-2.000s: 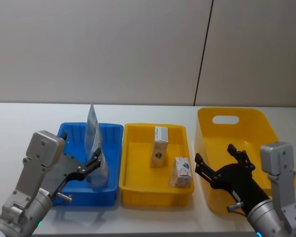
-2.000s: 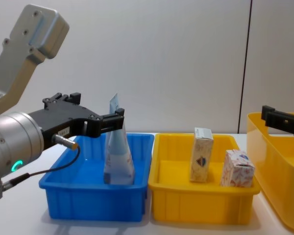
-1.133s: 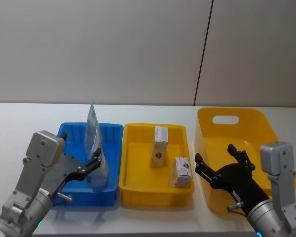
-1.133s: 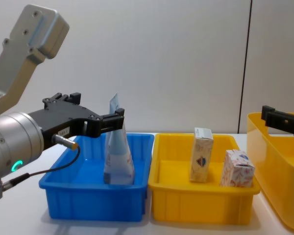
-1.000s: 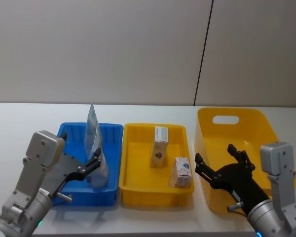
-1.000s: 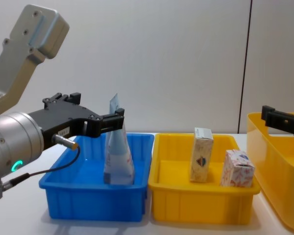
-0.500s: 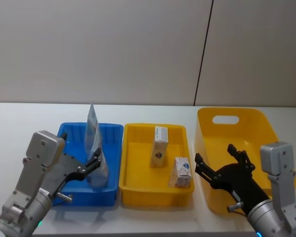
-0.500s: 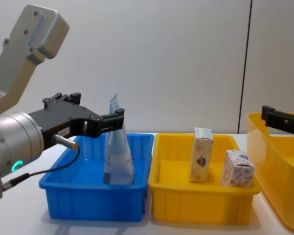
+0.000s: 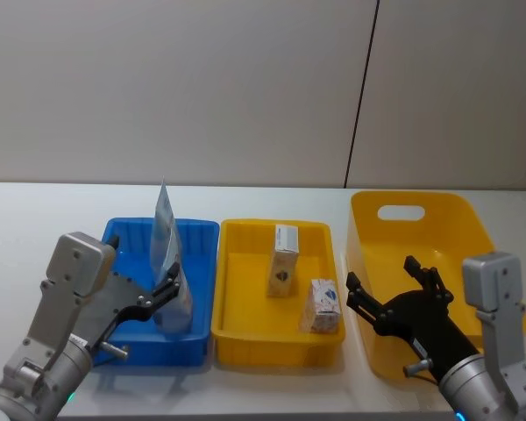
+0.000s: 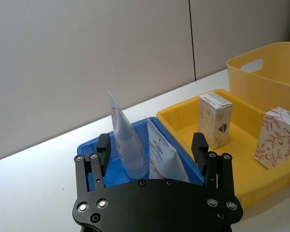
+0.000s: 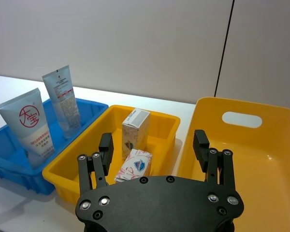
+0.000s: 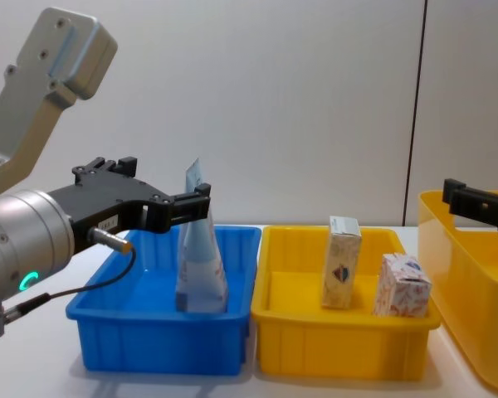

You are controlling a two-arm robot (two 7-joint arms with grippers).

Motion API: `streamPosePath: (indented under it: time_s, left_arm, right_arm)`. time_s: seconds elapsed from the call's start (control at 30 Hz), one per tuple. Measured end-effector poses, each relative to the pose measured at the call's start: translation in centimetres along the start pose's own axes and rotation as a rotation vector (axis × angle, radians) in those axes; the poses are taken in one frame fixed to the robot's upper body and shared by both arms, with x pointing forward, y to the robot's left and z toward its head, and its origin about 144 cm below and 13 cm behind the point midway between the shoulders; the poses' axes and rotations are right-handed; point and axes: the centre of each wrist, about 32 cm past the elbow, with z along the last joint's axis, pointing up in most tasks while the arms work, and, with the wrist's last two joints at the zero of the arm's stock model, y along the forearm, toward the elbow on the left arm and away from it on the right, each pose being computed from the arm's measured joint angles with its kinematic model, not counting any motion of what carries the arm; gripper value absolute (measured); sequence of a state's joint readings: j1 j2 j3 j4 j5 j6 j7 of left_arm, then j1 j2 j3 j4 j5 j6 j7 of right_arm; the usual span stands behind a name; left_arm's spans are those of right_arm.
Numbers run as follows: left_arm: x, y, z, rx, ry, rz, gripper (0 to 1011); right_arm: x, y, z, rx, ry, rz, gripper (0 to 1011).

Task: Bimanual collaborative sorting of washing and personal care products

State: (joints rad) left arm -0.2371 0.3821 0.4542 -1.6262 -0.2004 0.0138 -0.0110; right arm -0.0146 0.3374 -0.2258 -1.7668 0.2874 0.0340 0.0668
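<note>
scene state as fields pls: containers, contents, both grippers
blue plastic tray: holds both tubes, crimped ends up
pale blue squeeze tube with red round logo: nearer the robot
plain pale blue squeeze tube: behind it
small yellow plastic tray: holds both cartons
tall cream printed carton: upright
short cream printed carton: tilted
large yellow plastic bin with handle slot: right of the trays
left gripper: open, fingers stop short of both tubes
right gripper: open, holds nothing, by the bin's near left corner

Blue tray [image 12: 158, 356] glossy plastic; tubes [image 11: 26, 128] smooth plastic; cartons [image 12: 341, 264] matt card.
</note>
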Motion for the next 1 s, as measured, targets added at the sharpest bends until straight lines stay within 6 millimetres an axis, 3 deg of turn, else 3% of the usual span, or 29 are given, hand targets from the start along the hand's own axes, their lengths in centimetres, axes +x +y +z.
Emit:
streamPosePath:
  time_s: [0.3,1.0]
  left_arm:
    - [0.1,0.2,0.1,-0.003,0.007,-0.007,1001]
    - [-0.6,2.7,0.9,0.052,0.091,-0.039,1001]
  right_arm:
    - [0.0,0.0,0.0,0.000,0.000,0.000,1003]
    - [0.0,0.0,0.0,0.000,0.000,0.000,1003]
